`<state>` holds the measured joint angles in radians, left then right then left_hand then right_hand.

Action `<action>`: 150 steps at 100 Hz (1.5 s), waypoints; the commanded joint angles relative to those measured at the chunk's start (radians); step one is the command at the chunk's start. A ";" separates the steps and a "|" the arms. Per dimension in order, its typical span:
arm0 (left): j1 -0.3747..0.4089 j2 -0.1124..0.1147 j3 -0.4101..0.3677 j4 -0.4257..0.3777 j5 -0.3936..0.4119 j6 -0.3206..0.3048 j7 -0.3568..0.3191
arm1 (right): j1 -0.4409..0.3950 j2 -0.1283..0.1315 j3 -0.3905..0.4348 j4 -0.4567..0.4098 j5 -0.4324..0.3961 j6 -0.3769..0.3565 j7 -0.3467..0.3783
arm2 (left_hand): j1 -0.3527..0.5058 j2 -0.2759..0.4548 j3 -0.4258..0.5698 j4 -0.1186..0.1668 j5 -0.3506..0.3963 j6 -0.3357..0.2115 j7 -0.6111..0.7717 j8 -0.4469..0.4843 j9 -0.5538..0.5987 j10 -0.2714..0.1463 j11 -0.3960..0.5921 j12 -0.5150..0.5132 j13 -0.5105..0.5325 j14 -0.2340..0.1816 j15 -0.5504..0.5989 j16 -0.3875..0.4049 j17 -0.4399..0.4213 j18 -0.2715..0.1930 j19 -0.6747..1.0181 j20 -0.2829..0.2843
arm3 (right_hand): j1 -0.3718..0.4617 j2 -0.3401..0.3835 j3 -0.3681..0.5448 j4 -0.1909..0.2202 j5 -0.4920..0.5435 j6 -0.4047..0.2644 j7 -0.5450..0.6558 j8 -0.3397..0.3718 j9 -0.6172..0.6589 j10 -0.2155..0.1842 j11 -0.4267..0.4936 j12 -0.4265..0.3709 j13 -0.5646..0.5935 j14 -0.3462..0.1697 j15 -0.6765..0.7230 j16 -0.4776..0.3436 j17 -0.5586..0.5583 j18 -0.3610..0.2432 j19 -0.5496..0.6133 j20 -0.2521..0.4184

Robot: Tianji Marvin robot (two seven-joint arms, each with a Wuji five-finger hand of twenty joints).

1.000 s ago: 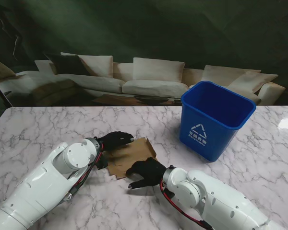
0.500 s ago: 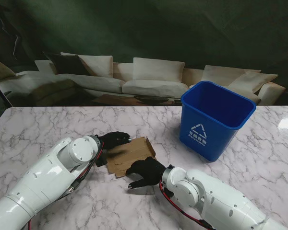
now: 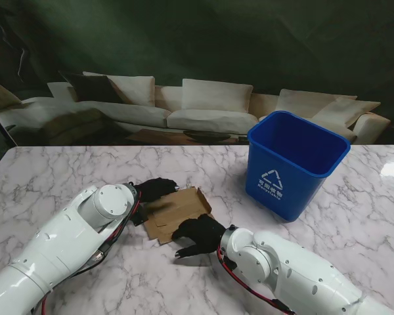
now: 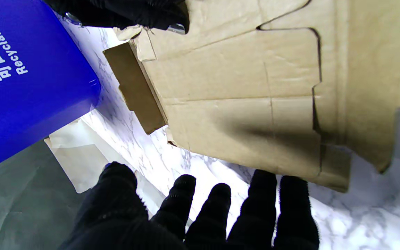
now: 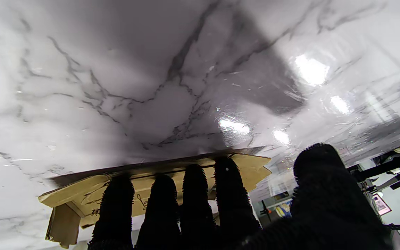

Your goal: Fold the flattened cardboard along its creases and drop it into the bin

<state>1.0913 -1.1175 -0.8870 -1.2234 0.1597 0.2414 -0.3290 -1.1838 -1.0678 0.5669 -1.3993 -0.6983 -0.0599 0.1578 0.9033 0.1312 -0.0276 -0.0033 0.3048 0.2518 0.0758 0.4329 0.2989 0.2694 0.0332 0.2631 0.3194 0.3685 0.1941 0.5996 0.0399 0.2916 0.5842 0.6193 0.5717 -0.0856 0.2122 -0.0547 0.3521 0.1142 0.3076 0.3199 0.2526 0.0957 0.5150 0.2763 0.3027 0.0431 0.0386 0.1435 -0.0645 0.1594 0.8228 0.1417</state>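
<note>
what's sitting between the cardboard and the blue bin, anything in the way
Nothing visible. Only bare marble table lies between the cardboard and the blue bin to its right. The left hand and right hand are both at the cardboard's edges, not on that path.

A staged lab set, dressed to pass for a living room: the pale sofa [image 3: 203,108] with its cushions is only a flat printed backdrop [image 3: 197,39] standing straight behind the white marble-patterned table [image 3: 52,177], and a blue bin [image 3: 295,161] marked "Recyclable" sits on top, robot arms rising alongside.
</note>
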 commanded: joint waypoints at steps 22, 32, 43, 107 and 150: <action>0.071 -0.024 -0.061 -0.078 -0.093 0.011 0.013 | 0.010 0.000 -0.050 0.072 0.005 0.024 0.028 | 0.022 0.020 -0.012 -0.018 -0.027 0.009 -0.008 -0.011 -0.026 0.013 -0.004 0.002 0.105 0.051 0.159 0.063 0.070 0.012 0.312 0.099 | -0.019 0.007 -0.001 0.021 0.007 0.038 -0.022 0.004 0.017 0.042 -0.063 -0.028 0.007 0.055 0.009 -0.015 -0.006 0.052 -0.006 -0.009; 0.087 -0.028 -0.079 -0.098 -0.129 0.013 0.019 | 0.016 -0.001 -0.059 0.077 0.008 0.027 0.027 | 0.022 0.019 -0.012 -0.018 -0.024 0.008 -0.007 -0.011 -0.025 0.014 -0.004 0.003 0.112 0.054 0.157 0.059 0.076 0.016 0.318 0.097 | -0.019 0.009 -0.002 0.021 0.007 0.037 -0.024 0.003 0.017 0.041 -0.067 -0.030 0.006 0.053 0.004 -0.018 -0.006 0.050 -0.010 -0.012; 0.094 -0.034 -0.089 -0.104 -0.157 0.019 0.025 | 0.017 -0.001 -0.063 0.079 0.008 0.029 0.027 | 0.022 0.017 -0.013 -0.018 -0.021 0.009 -0.007 -0.011 -0.031 0.015 -0.008 0.001 0.113 0.059 0.150 0.051 0.079 0.020 0.322 0.092 | -0.018 0.009 -0.002 0.022 0.007 0.037 -0.025 0.003 0.017 0.043 -0.069 -0.030 0.005 0.054 0.000 -0.021 -0.007 0.050 -0.012 -0.015; 0.025 -0.027 -0.016 -0.005 -0.109 0.028 -0.025 | 0.027 -0.005 -0.080 0.096 0.018 0.026 0.023 | -0.159 0.025 -0.019 -0.031 -0.024 0.011 -0.017 -0.022 0.040 0.103 0.000 -0.009 -0.090 0.000 -0.045 -0.148 -0.036 -0.079 -0.133 -0.137 | -0.019 0.011 -0.006 0.022 0.003 0.026 -0.020 0.007 0.015 0.042 -0.071 -0.029 0.003 0.051 -0.010 -0.025 -0.009 0.049 -0.017 -0.024; 0.000 -0.025 0.028 0.012 -0.038 0.051 -0.014 | 0.030 -0.006 -0.085 0.104 0.021 0.026 0.019 | -0.252 0.046 -0.021 -0.037 -0.055 -0.007 -0.027 -0.042 -0.012 0.087 -0.008 -0.024 -0.159 -0.027 -0.088 -0.139 -0.049 -0.106 -0.342 -0.046 | -0.018 0.012 -0.006 0.022 0.000 0.023 -0.017 0.010 0.011 0.043 -0.072 -0.029 0.003 0.053 -0.013 -0.025 -0.010 0.049 -0.018 -0.028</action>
<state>1.0829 -1.1314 -0.8682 -1.2172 0.1237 0.2755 -0.3261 -1.1245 -1.0797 0.5068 -1.3565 -0.6734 -0.0474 0.1460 0.6839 0.1324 -0.0375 -0.0127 0.2794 0.2633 0.0623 0.4011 0.3184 0.3580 0.0317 0.2557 0.1475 0.3483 0.0702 0.4375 -0.0551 0.2027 0.2391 0.5129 0.5717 -0.0856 0.2122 -0.0546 0.3301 0.1142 0.2630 0.3158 0.2243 0.0577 0.4898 0.2824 0.2770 0.0226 -0.0140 0.1159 -0.0946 0.1439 0.8806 0.1591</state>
